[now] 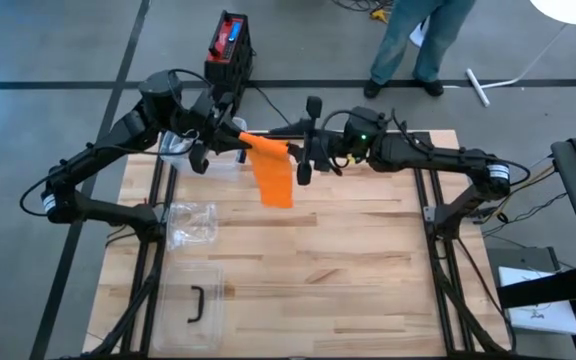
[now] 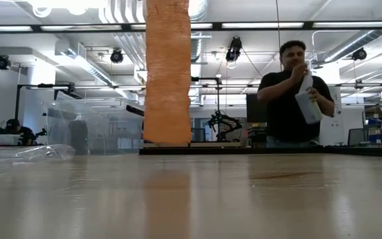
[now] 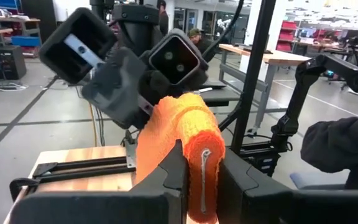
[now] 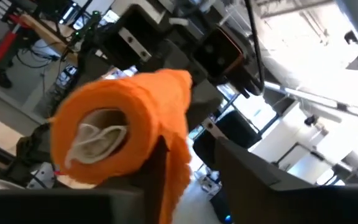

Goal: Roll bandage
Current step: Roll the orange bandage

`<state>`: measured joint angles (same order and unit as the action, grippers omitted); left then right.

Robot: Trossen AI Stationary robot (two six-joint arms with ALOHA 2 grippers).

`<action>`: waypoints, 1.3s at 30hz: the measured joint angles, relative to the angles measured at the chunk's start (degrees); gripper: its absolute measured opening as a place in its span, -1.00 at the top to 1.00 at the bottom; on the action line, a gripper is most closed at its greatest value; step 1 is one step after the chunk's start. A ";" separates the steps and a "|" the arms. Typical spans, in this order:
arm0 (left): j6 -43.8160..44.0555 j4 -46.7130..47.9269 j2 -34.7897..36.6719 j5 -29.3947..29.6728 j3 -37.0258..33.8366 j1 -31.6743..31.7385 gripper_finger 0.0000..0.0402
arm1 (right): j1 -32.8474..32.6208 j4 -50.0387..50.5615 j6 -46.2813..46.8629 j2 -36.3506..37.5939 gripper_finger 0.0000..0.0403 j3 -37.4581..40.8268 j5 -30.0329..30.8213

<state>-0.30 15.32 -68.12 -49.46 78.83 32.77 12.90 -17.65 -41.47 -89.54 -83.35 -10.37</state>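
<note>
An orange bandage roll (image 3: 179,124) is held high above the far part of the table, with my left gripper (image 3: 202,158) shut on it. In the high view that gripper (image 1: 234,140) comes from the table's left. The loose strip (image 1: 274,180) hangs down from the roll, and in the low view its lower end (image 2: 168,136) hangs clear of the tabletop. My right gripper (image 1: 300,155) faces the roll from the right. Its fingers stand apart in the right wrist view (image 4: 191,158), with the roll's open end (image 4: 101,140) just ahead and the strip (image 4: 174,174) hanging between them. My left gripper pinches the roll's near end (image 3: 202,180) between its two fingers, coming in level from the table's left. The roll sticks out ahead of the fingers, lifted clear, and the strip hangs slack below it. My right gripper has the strip beside one finger (image 4: 146,177); whether they touch, I cannot tell.
A crumpled clear bag (image 1: 193,225) and a clear lidded box with a black handle (image 1: 196,305) lie on the table's left half. A black and red case (image 1: 230,45) stands beyond the far edge. A person (image 2: 290,93) stands behind the table.
</note>
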 joint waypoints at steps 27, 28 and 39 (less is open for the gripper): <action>-0.06 5.39 0.22 3.83 -0.83 0.37 0.83 | -3.09 6.80 -9.49 7.21 1.00 -0.17 17.07; -0.11 5.10 0.22 3.73 -0.81 0.35 0.83 | -3.11 7.92 -9.49 7.04 1.00 -0.16 17.01; 0.38 4.54 2.44 3.52 -0.68 0.33 0.82 | -3.18 21.30 -1.32 9.37 0.65 -0.04 14.48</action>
<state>0.08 19.86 -65.68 -45.94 78.15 33.10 9.72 3.65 -42.80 -80.16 -83.40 4.11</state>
